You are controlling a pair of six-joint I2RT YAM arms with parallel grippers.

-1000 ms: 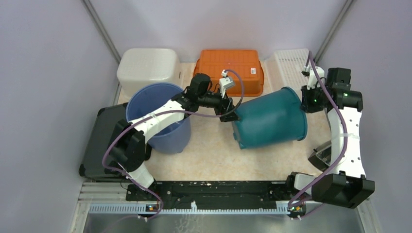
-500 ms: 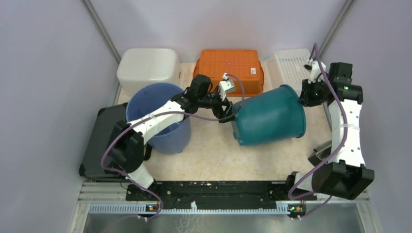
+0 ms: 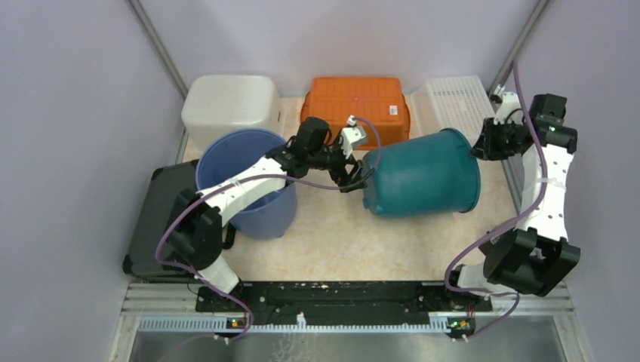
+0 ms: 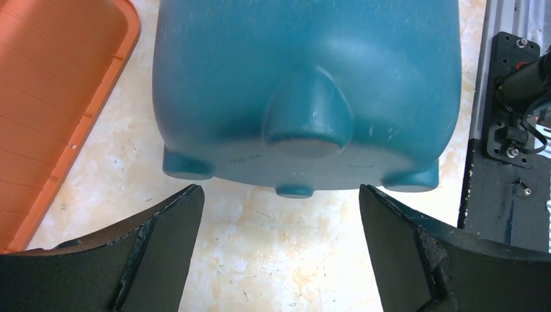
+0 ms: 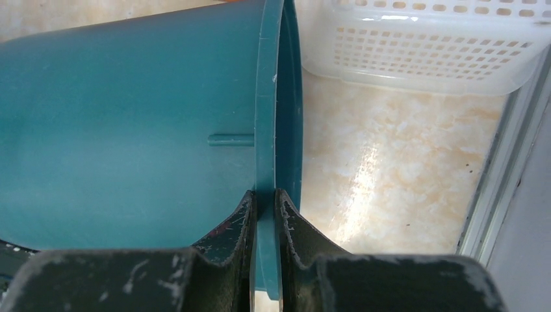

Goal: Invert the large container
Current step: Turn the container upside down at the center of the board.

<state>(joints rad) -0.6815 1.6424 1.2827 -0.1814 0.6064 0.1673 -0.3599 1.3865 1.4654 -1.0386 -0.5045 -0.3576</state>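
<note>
Near tabletop open; blue bucket, orange bin crowd the teal container.

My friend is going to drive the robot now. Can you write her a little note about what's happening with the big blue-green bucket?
Right gripper: shut on the rim of the teal container.
Left gripper: open, jaws in front of the container's base, not touching it.
Container: lying on its side, base toward the left gripper, opening toward the right gripper.
Done: tipped about halfway over.
Left: keep turning it until the rim faces down flat, then let go.
</note>
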